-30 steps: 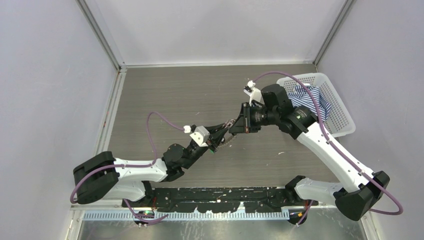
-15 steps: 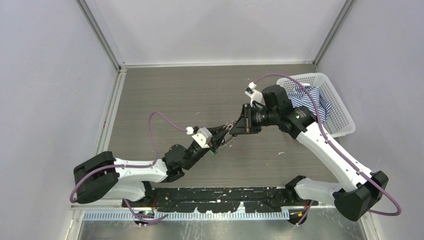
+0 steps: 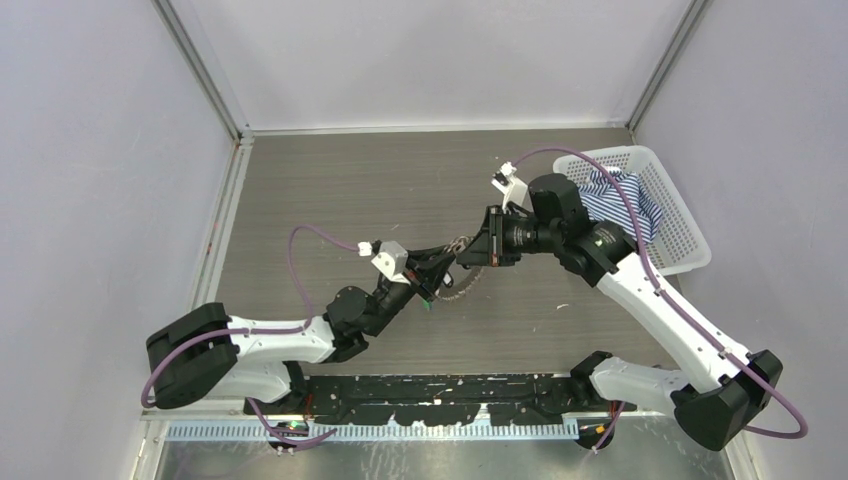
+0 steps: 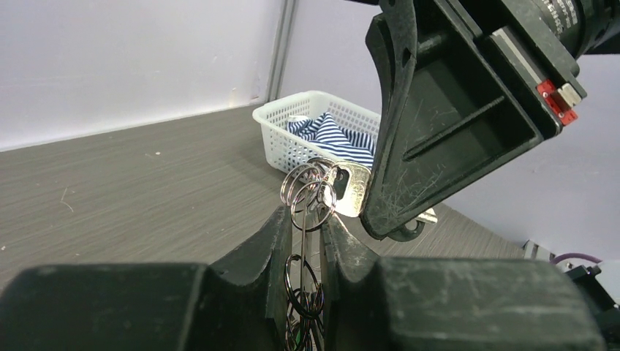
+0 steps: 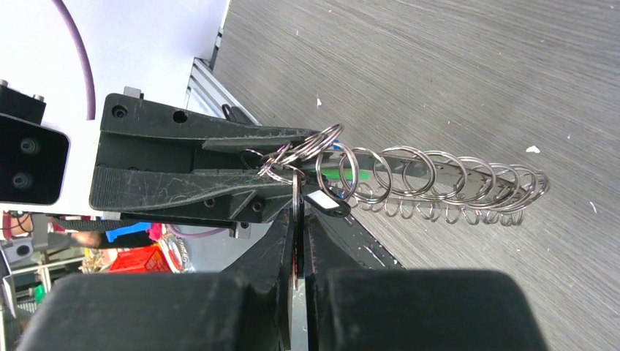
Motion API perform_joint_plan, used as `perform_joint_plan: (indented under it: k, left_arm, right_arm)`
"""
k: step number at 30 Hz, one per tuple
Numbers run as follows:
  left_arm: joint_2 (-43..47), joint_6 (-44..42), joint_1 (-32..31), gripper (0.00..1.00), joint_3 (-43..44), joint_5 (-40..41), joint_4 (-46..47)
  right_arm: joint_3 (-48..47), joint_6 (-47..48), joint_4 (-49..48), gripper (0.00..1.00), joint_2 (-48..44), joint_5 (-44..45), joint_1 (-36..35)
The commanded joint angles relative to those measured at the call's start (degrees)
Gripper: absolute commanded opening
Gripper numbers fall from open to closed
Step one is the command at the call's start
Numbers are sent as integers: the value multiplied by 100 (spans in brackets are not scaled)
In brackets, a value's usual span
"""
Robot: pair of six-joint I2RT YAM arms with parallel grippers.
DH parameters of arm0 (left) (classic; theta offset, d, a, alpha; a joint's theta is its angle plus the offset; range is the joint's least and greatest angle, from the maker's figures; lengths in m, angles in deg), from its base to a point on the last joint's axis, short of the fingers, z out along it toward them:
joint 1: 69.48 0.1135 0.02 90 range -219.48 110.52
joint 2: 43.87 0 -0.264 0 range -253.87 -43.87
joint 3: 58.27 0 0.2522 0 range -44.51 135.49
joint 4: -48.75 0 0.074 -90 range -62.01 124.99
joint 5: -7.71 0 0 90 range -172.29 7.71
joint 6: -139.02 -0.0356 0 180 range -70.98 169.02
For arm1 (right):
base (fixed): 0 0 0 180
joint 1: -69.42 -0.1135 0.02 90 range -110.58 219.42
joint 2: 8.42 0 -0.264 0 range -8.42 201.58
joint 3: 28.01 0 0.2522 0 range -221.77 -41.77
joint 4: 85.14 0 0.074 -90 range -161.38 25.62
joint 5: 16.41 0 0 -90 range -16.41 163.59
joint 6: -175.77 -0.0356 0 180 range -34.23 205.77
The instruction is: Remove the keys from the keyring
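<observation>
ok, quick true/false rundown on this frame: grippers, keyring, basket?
1. The left gripper is clamped on the keyring. True.
2. The right gripper stands wide open. False: it is shut on a silver key.
3. The basket holds a striped cloth. True.
4. The basket sits at the table's left rear. False: right rear.
5. The keyring lies untouched on the table. False: it is gripped where the two grippers meet.

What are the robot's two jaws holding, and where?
Left jaws pinch the keyring by its bunched rings. Right jaws pinch a silver key by its blade.
</observation>
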Motion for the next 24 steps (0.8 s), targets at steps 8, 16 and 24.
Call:
perform_joint_plan:
  k: [8,16,24]
  left_arm:
    - [190,847,417,0,315,209,1332]
    - [517,729,495,0,607,289,454]
    - [740,15,491,0,420,-429,-767]
  right_arm:
    - [56,476,79,1,-47,1424,-972]
    - [-25,728,-14,1,51,1834,-1714]
    - [-432,663,-26,1,59,1663,-785]
